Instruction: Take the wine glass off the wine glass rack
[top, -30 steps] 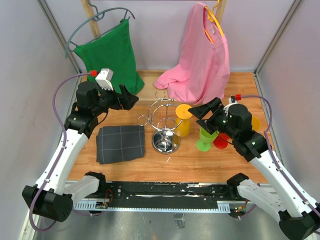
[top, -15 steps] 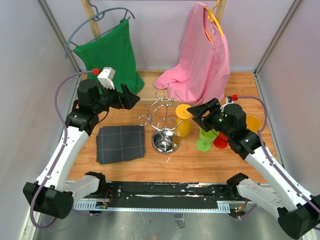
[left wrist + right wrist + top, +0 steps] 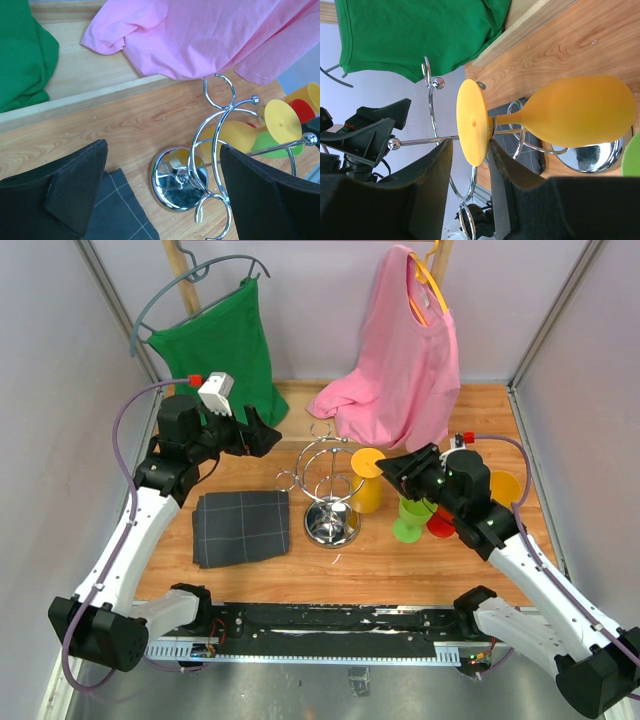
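From above, the wine glass rack (image 3: 331,502) stands mid-counter (image 3: 300,570). The yellow wine glass (image 3: 366,483) hangs on its right side, bowl down and foot up. The right tool (image 3: 397,470) reaches the glass at foot height, but its own body hides the contact. The left tool (image 3: 266,436) hovers behind and left of the rack, well apart from it. Green (image 3: 409,517), red (image 3: 440,524) and orange (image 3: 507,485) glasses stand to the right, and a dark cloth (image 3: 241,526) lies to the left.

The left wrist view shows its jaws spread wide and empty, framing the rack's domed base. The yellow glass hangs among the curled arms beyond, which the overhead picture only hints at.

Only the right wrist view settles the step in hand, the grasp. Its fingers (image 3: 427,190) stand narrow on either side of the foot (image 3: 472,122). A sliver of background shows on one side, so whether they already pinch cannot be told. The stem runs through a wire loop just behind the foot. The next move probably calls for firming the pinch, then drawing the stem out through the loop's open side without tipping the rack.
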Robot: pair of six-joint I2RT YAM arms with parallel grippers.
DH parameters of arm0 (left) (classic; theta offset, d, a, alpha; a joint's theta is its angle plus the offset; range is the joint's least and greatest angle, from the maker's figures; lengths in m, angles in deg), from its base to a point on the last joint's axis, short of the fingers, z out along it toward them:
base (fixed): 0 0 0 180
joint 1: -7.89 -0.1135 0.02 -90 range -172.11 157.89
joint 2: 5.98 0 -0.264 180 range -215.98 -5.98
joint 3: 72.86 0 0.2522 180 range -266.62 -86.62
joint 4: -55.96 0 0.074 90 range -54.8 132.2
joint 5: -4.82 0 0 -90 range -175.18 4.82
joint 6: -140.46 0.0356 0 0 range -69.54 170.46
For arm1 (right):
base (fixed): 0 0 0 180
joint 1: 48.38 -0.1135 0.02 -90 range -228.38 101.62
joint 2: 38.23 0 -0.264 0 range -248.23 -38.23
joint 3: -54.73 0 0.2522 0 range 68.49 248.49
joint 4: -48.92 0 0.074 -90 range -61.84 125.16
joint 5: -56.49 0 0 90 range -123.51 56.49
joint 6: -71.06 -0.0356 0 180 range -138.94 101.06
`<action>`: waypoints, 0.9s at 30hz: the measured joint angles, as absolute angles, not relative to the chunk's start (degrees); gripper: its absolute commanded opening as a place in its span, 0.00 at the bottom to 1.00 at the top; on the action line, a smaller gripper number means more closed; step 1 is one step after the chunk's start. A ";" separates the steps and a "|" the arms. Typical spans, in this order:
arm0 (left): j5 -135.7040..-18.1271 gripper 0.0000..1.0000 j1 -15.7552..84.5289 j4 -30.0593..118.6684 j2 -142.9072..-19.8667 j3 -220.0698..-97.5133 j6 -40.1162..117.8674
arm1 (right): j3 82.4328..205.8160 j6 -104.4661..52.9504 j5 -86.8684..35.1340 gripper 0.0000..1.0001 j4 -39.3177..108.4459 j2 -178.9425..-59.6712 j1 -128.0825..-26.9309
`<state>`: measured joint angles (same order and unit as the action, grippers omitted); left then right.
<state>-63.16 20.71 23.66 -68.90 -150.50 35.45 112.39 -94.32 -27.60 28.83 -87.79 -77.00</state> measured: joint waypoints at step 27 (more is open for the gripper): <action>-61.23 0.99 20.71 23.68 -71.54 -152.12 35.63 | 111.01 -97.01 -29.69 0.01 29.71 -84.81 -75.47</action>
